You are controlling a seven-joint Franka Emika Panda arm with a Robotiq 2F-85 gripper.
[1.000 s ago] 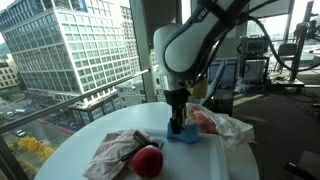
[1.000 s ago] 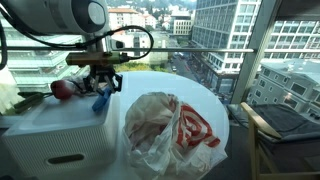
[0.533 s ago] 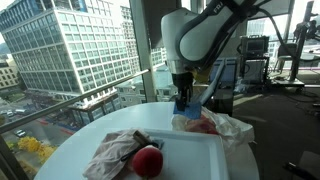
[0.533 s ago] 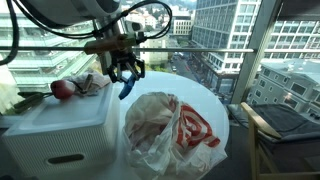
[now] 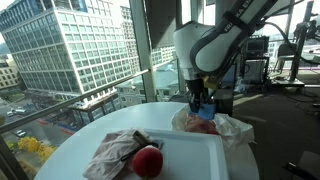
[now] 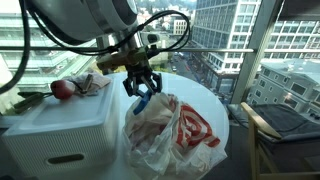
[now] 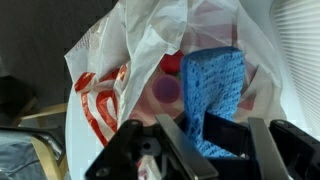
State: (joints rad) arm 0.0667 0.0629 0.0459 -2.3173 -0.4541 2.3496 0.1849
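Observation:
My gripper [image 5: 201, 105] is shut on a blue sponge [image 7: 216, 92] and holds it just above the open mouth of a white plastic bag with red print [image 6: 165, 130]. The gripper [image 6: 140, 92] and the sponge [image 6: 143, 101] also show in an exterior view, at the bag's far-left rim. In the wrist view the bag [image 7: 120, 70] lies open below the jaws [image 7: 205, 150], with pinkish things inside. The bag [image 5: 215, 125] sits at the far right of the white box.
A red apple [image 5: 147, 160] and a crumpled cloth [image 5: 115, 152] lie on the white box top [image 5: 190, 155]. The apple [image 6: 62, 89] and cloth [image 6: 92, 82] show at left in an exterior view. A round white table [image 6: 205, 95] stands before glass windows.
The gripper lifted the blue sponge off the white box top and carried it sideways to above the bag. The apple and cloth have not moved.

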